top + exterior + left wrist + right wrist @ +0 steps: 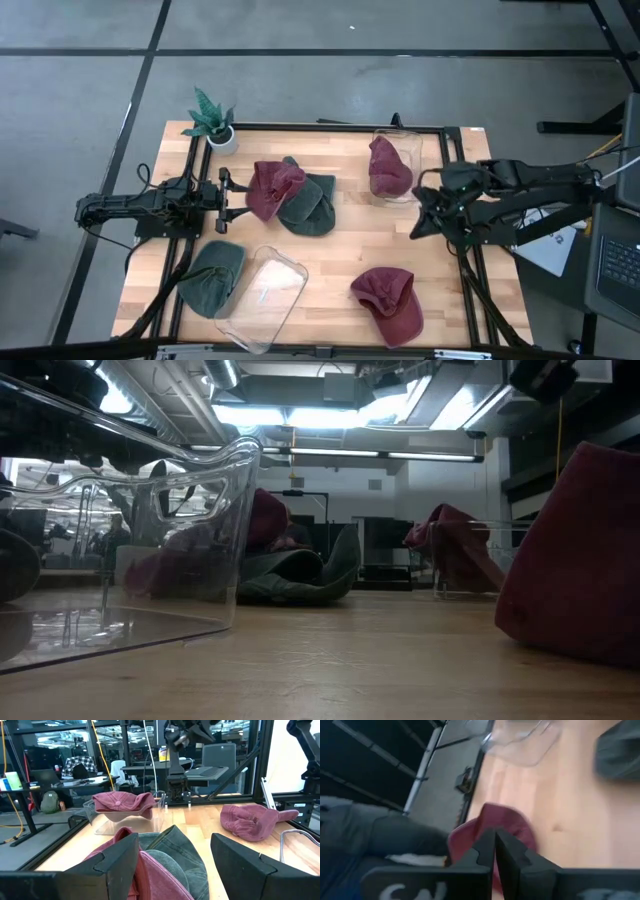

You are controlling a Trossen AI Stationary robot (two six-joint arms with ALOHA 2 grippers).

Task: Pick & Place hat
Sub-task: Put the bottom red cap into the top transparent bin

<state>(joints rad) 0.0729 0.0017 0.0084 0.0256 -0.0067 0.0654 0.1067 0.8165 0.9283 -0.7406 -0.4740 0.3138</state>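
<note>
Right gripper fingers pressed together, empty — red hat on wood table beyond; clear bin farther off.

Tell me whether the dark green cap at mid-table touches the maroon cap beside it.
Touching. The high view shows the maroon cap overlapping the dark green cap, no gap between.

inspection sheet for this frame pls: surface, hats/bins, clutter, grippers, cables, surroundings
Surface: wooden table, black frame at its edges.
Job's things: red hat in far clear bin; red hat overlapping green hat; red hat and green hat near front; empty clear bin beside it.
Clutter: potted plant at far left corner.
Grippers: left gripper open beside the hat pile; right gripper shut, empty.
Cables: along both arms.
Surroundings: laptop at right.
</note>
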